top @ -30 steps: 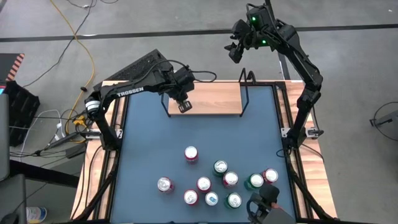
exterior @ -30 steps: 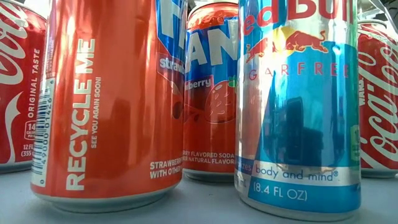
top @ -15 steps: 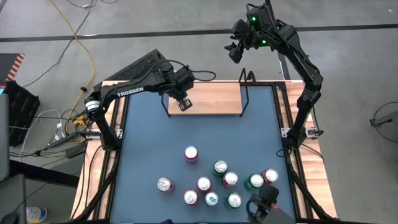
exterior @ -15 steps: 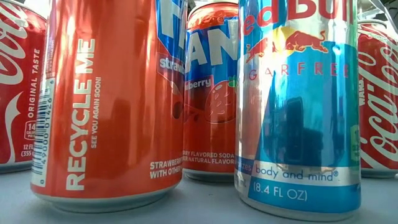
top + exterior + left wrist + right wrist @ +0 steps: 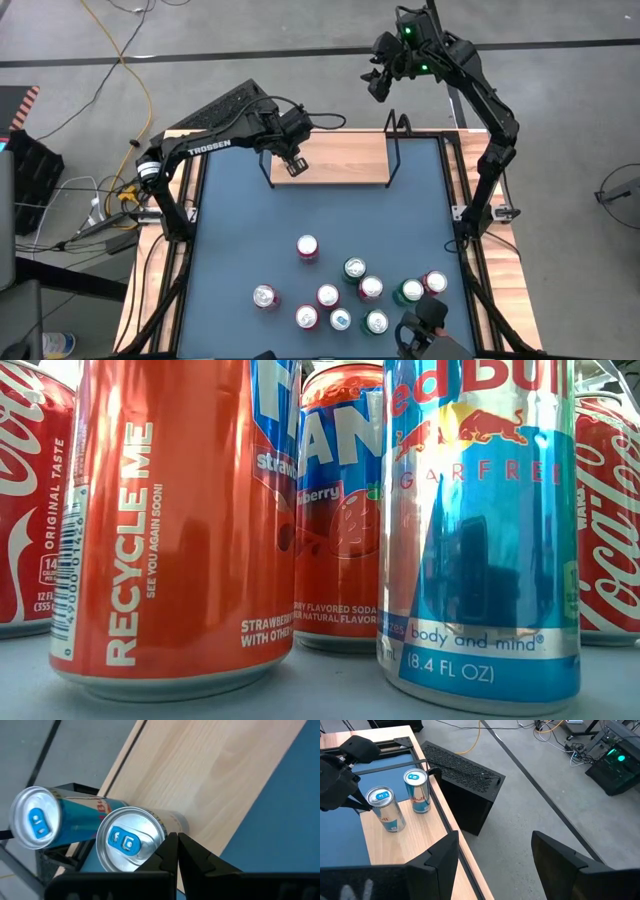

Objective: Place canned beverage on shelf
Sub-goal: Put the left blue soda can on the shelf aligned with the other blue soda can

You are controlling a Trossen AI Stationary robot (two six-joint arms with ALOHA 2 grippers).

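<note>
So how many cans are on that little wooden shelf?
2. Both stand upright at one end of the shelf: one can beside the left gripper, the other can next to it, by the wire frame. The right gripper waits farther off.

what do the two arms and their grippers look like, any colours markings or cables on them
Both arms are dark, jointed links. The left arm carries white TROSSEN lettering, a light band near its base and a thin black cable looping by the wrist. The right arm shows green lights at its wrist. The left gripper and right gripper have flat, black, angular fingers.
</note>
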